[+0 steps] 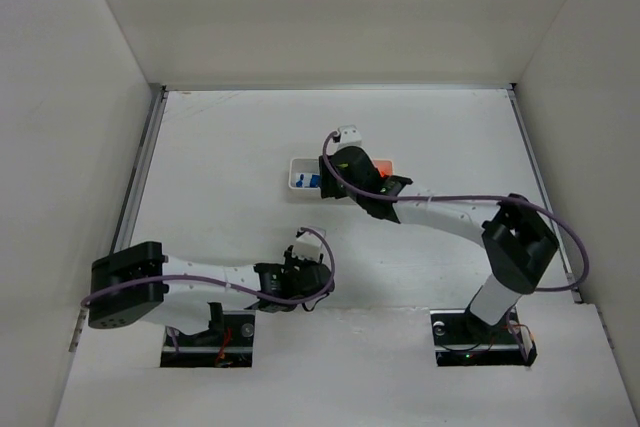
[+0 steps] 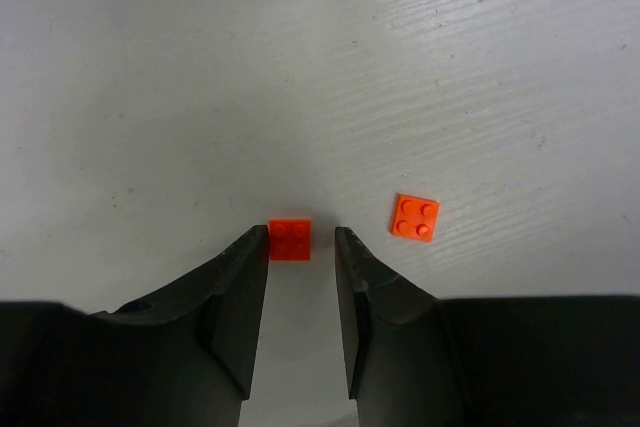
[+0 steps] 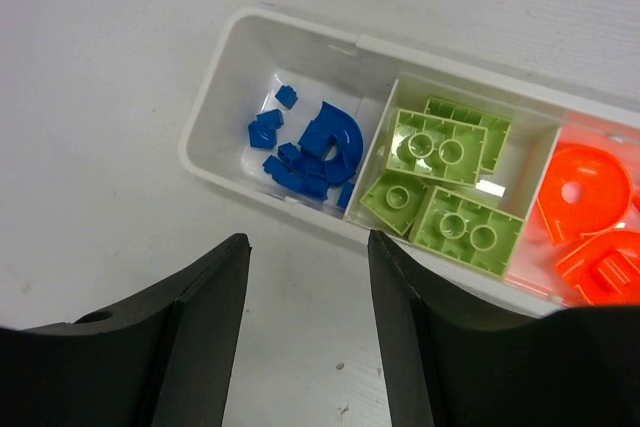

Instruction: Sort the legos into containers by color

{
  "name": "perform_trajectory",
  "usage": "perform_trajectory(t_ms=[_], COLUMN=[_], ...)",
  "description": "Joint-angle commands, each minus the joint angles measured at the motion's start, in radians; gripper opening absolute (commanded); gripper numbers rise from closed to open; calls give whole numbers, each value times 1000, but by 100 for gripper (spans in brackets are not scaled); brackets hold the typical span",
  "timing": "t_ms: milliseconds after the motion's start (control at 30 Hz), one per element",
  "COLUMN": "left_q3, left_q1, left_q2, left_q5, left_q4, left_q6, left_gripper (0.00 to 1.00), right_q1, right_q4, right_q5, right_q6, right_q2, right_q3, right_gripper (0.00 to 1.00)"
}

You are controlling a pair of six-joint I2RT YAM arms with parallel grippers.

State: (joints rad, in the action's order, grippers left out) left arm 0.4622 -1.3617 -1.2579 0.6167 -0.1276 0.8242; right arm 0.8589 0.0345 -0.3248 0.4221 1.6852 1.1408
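Observation:
Two small orange legos lie on the white table in the left wrist view. One (image 2: pixel 290 239) sits right at the tips of my left gripper (image 2: pixel 300 235), between the open jaws and close to the left finger. The other (image 2: pixel 415 216) lies just to the right, outside the jaws. My right gripper (image 3: pixel 308 242) is open and empty, hovering over bare table at the near side of the white tray (image 3: pixel 215 97). The tray's compartments hold blue pieces (image 3: pixel 310 152), lime green bricks (image 3: pixel 445 192) and orange pieces (image 3: pixel 590 217).
In the top view the tray (image 1: pixel 296 169) lies mid-table with the right arm's wrist over its middle. The left arm is folded low near the front edge. White walls enclose the table on the left, right and back.

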Motion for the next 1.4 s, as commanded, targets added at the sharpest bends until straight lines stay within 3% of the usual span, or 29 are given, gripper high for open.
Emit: perform_trajectory(t_ms=[0, 533, 767, 933, 1200, 1367], left_q3=[30, 18, 58, 131, 358, 487], left_q1=[-20, -14, 22, 118, 270, 387], left_q2=[-37, -12, 116, 149, -24, -213], left_q5=[38, 90, 86, 64, -40, -204], left_q4=[-75, -101, -113, -51, 198, 345], left_q6=[35, 98, 52, -63, -332, -362], left_gripper=[29, 15, 14, 14, 14, 14], right_q1=[12, 32, 94, 124, 102, 104], right_q4=[-80, -99, -85, -73, 8, 28], right_q5=[-19, -48, -51, -89, -118, -143], right_q6=[27, 67, 75, 156, 300, 400], right_q2=[-65, -219, -352, -461, -535, -596], right_q3=[-42, -242, -384, -496, -608, -676], right_gripper=[56, 57, 56, 56, 53, 49])
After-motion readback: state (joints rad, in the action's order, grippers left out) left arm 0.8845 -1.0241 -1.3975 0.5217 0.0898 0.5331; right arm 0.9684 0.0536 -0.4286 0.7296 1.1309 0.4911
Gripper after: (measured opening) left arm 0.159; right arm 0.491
